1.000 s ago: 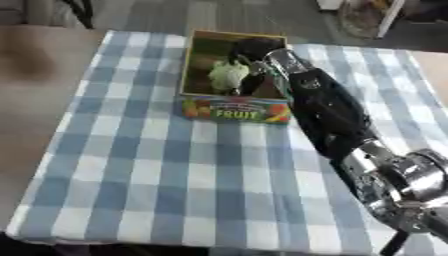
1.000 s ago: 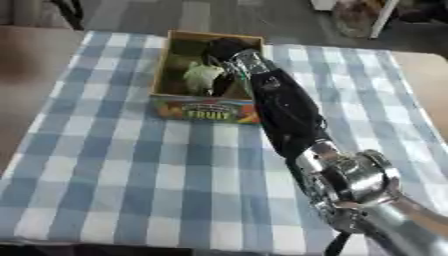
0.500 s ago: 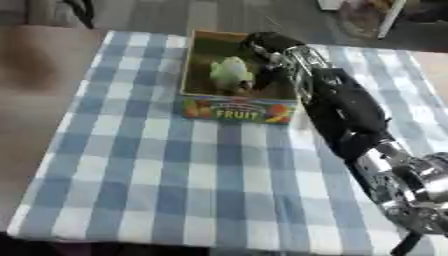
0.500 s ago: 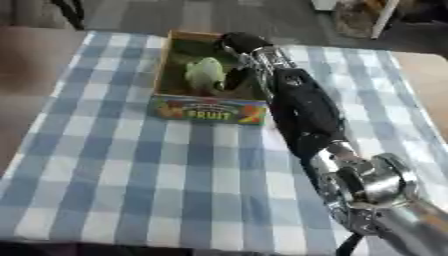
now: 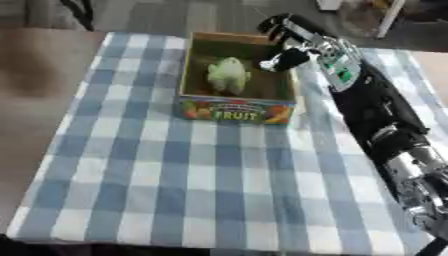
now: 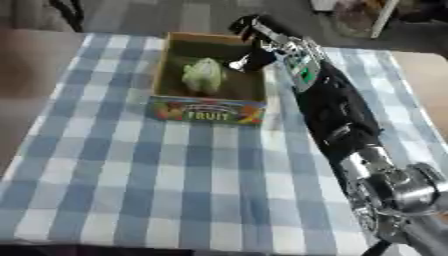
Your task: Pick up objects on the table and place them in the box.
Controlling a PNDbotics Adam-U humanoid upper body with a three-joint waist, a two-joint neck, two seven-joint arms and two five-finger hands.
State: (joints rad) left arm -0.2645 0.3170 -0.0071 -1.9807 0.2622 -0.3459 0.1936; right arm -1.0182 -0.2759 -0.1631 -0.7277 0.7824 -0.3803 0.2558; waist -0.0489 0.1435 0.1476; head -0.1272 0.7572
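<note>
Fingers of your right hand [image 5: 289, 30]: spread open, empty | pale green object [image 5: 227, 74]: lying inside the box [image 5: 234, 109] (nothing else visible on the bench [image 5: 201, 190]) | risk: forearm beside box wall could clip it when you withdraw.

A blue-and-white checked tablecloth [image 5: 201, 185] covers the table.

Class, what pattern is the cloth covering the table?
Blue and white checks on the tablecloth, clearest in the left eye view.
</note>
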